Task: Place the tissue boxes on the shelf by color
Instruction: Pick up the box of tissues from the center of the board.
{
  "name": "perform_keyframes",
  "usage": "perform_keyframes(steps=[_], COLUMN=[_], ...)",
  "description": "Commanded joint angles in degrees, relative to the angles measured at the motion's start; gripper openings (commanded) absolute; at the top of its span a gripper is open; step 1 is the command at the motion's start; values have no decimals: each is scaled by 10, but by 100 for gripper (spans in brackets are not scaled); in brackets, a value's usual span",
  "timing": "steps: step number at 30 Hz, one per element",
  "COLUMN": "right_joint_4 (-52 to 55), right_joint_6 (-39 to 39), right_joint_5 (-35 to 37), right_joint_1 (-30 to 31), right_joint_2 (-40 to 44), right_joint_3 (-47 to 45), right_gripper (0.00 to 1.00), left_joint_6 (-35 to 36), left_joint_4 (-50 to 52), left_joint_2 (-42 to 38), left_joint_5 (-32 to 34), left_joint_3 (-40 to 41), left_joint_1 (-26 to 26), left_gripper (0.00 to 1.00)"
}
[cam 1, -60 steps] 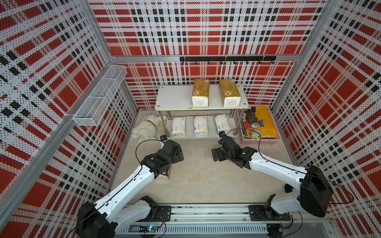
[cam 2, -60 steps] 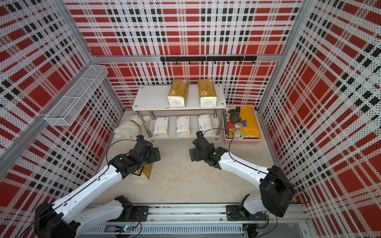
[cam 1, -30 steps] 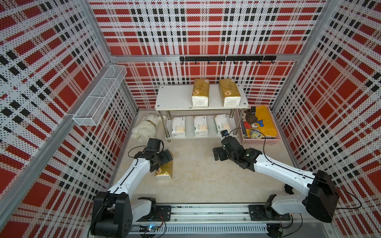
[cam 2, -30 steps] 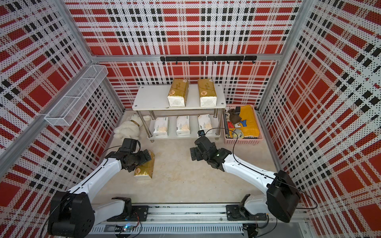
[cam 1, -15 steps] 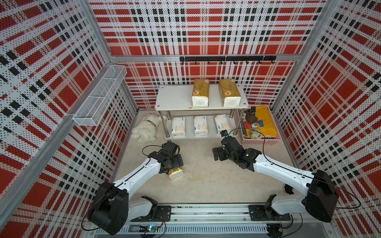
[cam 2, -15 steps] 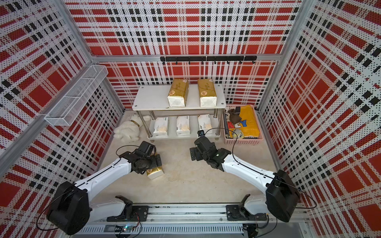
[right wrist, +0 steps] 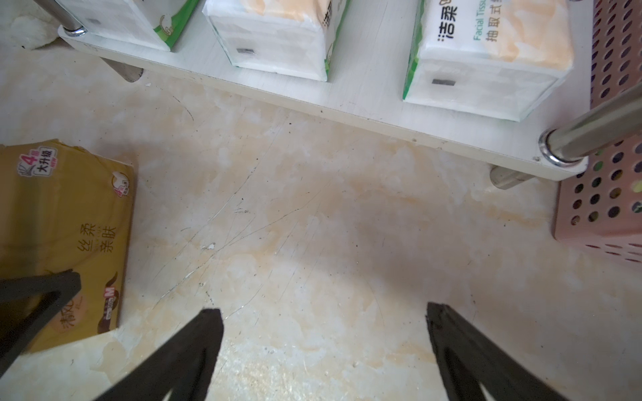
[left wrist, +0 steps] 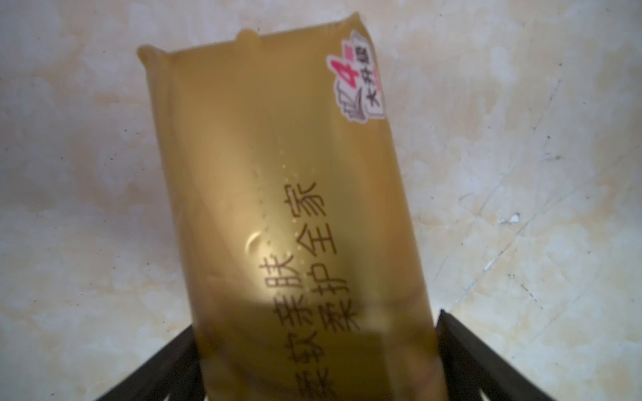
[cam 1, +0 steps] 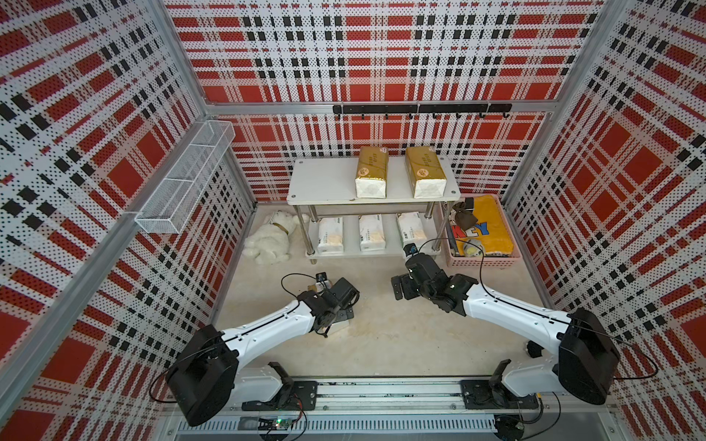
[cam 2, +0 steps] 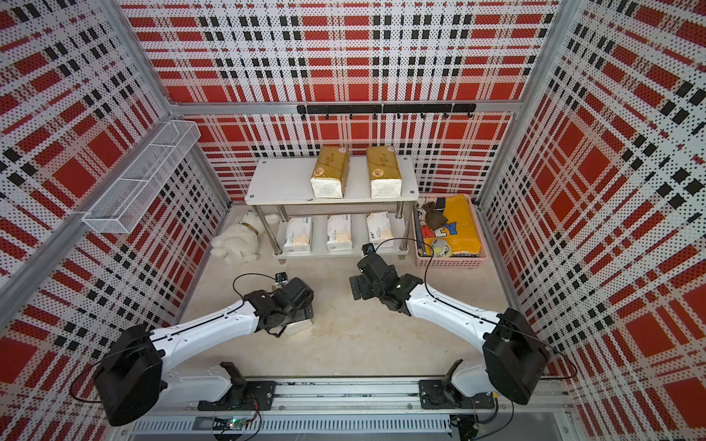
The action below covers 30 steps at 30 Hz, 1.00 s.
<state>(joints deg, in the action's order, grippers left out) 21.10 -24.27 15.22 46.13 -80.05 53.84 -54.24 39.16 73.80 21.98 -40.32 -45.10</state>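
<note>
Gold tissue pack (left wrist: 288, 208): lies flat on the floor (cam 1: 386, 340), out in front of the shelf (cam 1: 324, 179) and apart from it. Long axis runs roughly front to back, with the white end toward the rail (cam 1: 382, 393) and the far end toward the shelf. Shiny gold wrap, dark lettering lengthwise, white-and-pink sticker (left wrist: 359, 80) at a far corner. Left gripper (left wrist: 316, 319) straddles it, jaws spread wide along both long sides; no squeeze discernible. Right gripper (right wrist: 322, 309): jaws spread over bare floor, holding nothing.

Gold tissue pack (left wrist: 288, 208), red-plaid walls (cam 1: 382, 46)
</note>
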Motion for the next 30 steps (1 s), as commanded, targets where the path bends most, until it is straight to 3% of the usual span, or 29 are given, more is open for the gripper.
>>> perform_keyframes(steps=[1, 13, 23, 30], right_joint_4=[0, 2, 5, 13], right_joint_6=[6, 0, -1, 1], right_joint_5=[-2, 5, 16, 16], right_joint_1=[5, 5, 5, 5], right_joint_2=[-8, -6, -1, -12], right_joint_3=[13, 7, 6, 20], right_gripper=[100, 100, 100, 100], left_joint_6=[-63, -167, -240, -285], left_joint_4=[19, 31, 14, 11], left_joint_2=[14, 53, 67, 84], left_joint_5=[61, 113, 138, 193], left_joint_3=[-4, 7, 40, 53], left_joint_1=[-44, -155, -198, -243], left_gripper=[99, 99, 99, 99])
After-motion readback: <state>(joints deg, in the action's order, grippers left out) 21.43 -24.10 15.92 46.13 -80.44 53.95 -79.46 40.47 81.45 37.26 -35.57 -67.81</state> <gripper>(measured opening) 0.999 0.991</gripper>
